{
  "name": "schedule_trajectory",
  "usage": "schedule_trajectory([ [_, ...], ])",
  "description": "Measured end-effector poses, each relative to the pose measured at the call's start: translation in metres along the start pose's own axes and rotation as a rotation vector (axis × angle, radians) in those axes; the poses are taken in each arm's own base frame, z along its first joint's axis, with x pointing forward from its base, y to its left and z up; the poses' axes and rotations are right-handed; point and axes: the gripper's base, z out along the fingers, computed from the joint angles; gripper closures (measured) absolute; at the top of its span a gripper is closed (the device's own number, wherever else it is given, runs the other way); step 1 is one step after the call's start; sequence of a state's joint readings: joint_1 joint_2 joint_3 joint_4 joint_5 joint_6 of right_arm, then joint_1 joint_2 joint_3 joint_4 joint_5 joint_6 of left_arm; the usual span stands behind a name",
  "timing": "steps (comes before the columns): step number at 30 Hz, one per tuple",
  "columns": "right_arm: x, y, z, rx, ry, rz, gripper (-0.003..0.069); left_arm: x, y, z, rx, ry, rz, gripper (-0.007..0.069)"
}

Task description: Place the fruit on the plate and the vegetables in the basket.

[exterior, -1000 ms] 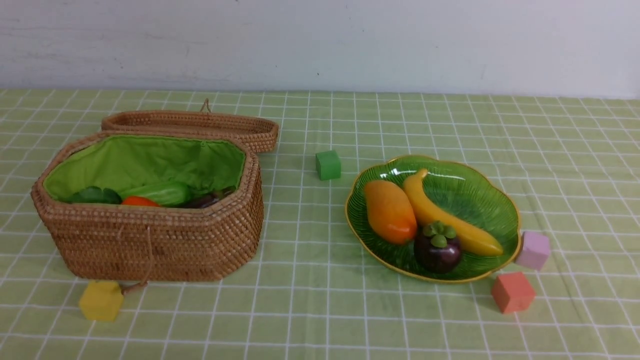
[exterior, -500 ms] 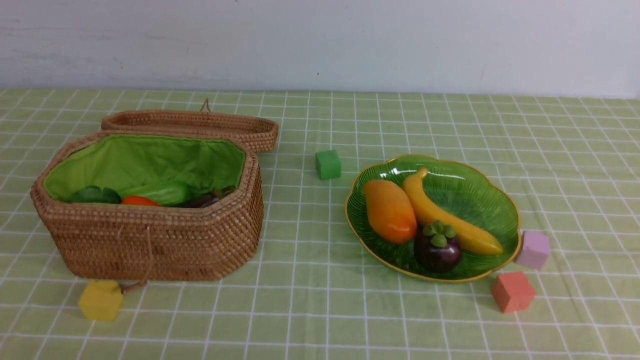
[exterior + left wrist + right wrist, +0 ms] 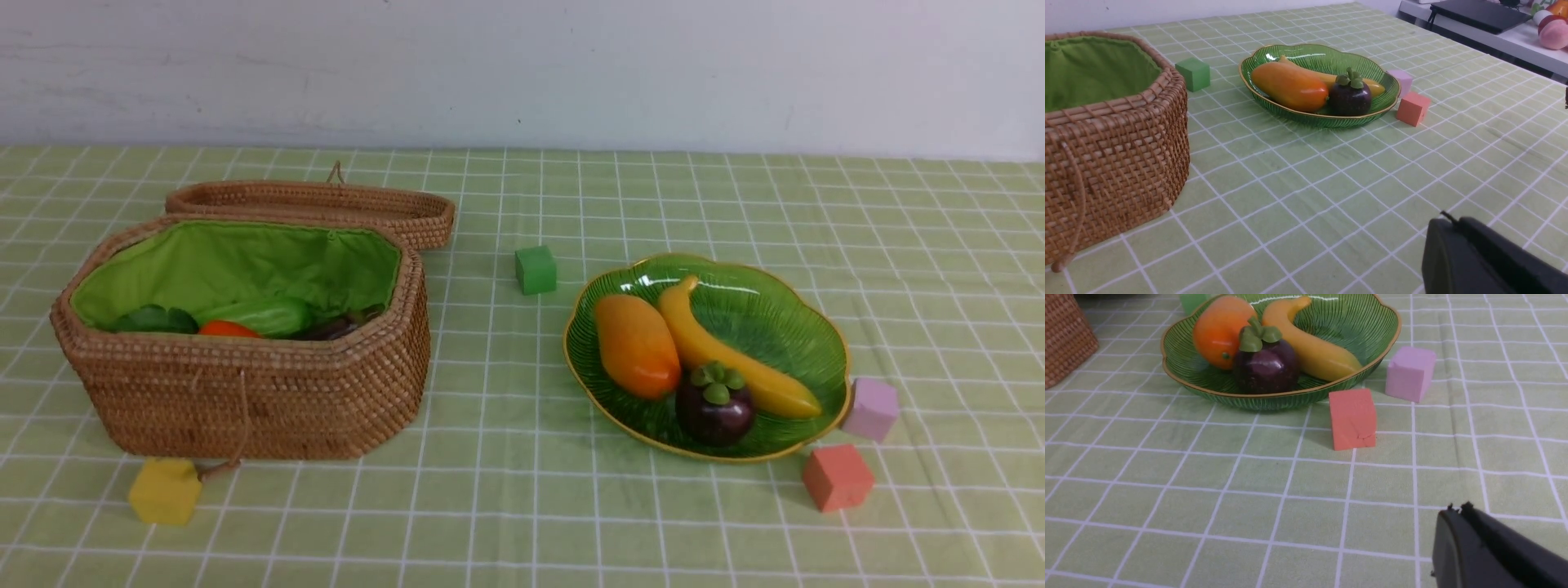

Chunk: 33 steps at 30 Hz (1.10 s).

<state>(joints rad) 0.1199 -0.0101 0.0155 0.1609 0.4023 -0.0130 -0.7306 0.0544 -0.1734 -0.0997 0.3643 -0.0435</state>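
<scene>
Three fruits, the mango point(image 3: 636, 345), banana point(image 3: 735, 355) and mangosteen point(image 3: 714, 406), lay on the plate point(image 3: 804, 327); left of the plate, the basket point(image 3: 253, 392) held the vegetables point(image 3: 269, 317). Both the left gripper point(image 3: 1457, 232) and right gripper point(image 3: 1457, 522) had their jaws together, holding nothing. Little looked left to spoil, though a careless arm sweep near the plate could have knocked the red cube point(image 3: 837, 478) or pink cube point(image 3: 871, 408) against it.

1. The eggplant point(image 3: 333, 328), gourd point(image 3: 263, 315) and carrot point(image 3: 227, 329) are mostly hidden behind the basket point(image 3: 245, 392) front wall.
2. The wrist views cut the basket off at the edge.
3. The banana point(image 3: 1372, 86) is largely hidden behind the mango point(image 3: 1289, 86) and mangosteen point(image 3: 1350, 98) in the left wrist view.
4. Only a dark corner of each gripper shows.
</scene>
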Motion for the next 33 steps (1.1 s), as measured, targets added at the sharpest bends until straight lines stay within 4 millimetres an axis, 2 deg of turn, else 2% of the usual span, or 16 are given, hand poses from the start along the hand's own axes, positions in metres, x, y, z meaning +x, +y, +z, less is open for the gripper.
schedule_trajectory([
  [15,0.0,0.0,0.0,0.0,0.0,0.0,0.0655,-0.001,0.0,0.0,-0.005,-0.017,0.001,0.0622],
  [18,0.0,0.0,0.0,0.0,0.0,0.0,0.0655,-0.006,0.004,0.0,-0.075,-0.093,-0.008,0.0622],
  [19,0.0,0.0,0.0,0.0,0.0,0.0,0.0654,-0.009,0.009,0.0,-0.163,-0.156,-0.014,0.0632],
  [21,0.0,0.0,0.0,0.0,0.0,0.001,0.0652,-0.01,0.012,0.0,-0.218,-0.197,-0.016,0.0637],
  [24,0.0,0.0,0.0,0.0,0.0,0.001,0.0646,0.002,0.026,-0.001,-0.43,-0.244,-0.032,0.0637],
  [28,0.0,0.0,0.0,0.0,0.0,0.001,0.0645,0.026,0.036,0.0,-0.565,-0.218,-0.074,0.0637],
  [29,0.0,0.0,0.0,0.0,0.0,0.001,0.0643,0.036,0.039,0.002,-0.594,-0.178,-0.117,0.0637],
  [30,0.0,0.0,0.0,-0.001,0.001,0.002,0.0643,0.038,0.039,0.002,-0.598,-0.171,-0.123,0.0637],
  [33,0.0,0.0,0.0,-0.002,0.001,0.004,0.0638,0.058,0.04,0.003,-0.614,-0.006,-0.246,0.0637],
])
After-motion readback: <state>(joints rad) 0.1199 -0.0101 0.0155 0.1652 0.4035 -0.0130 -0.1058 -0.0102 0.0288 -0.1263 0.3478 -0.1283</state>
